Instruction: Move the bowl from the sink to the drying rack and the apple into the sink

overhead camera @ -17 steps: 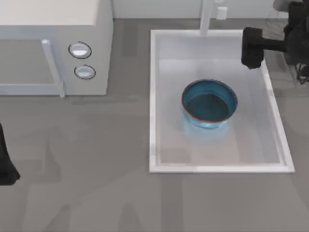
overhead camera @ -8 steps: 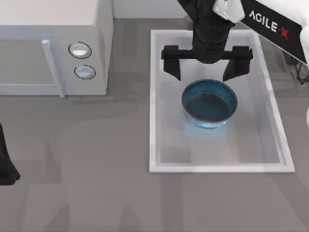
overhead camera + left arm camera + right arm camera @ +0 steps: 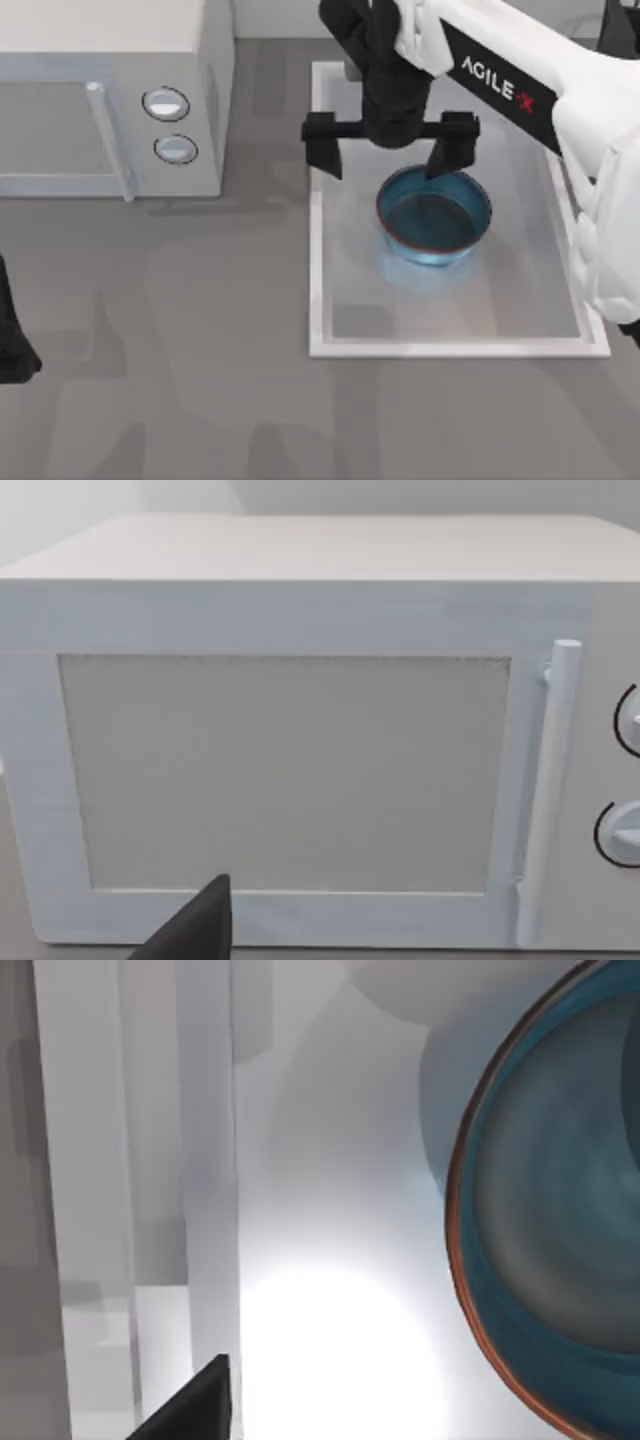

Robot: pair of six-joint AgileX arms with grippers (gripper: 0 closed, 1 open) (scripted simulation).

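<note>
At the far left edge of the table, low down in the top view, the left arm (image 3: 12, 335) sits parked as a dark shape. I cannot tell how its jaws stand. Its wrist camera looks straight at the white microwave (image 3: 300, 740), with its big door, its long handle (image 3: 545, 790) and the edges of two round knobs.

In the top view the microwave (image 3: 110, 95) stands at the upper left of the grey table (image 3: 160, 380). Both knobs sit on its right part, one above the other.

To the right of it lies the white sink (image 3: 316, 250), a long box shape. The blue bowl (image 3: 433, 215) rests inside it, upright, near the middle and a bit toward the far end. It has a thin red-orange line around the rim.

The right gripper (image 3: 388, 150) hangs over the far left part of the sink, with its jaws spread wide. One finger is above the left rim of the sink. The other finger (image 3: 449, 152) is right at the far edge of the bowl.

The right wrist view shows the bowl (image 3: 560, 1230) close up beside the pale sink floor (image 3: 330, 1260).
</note>
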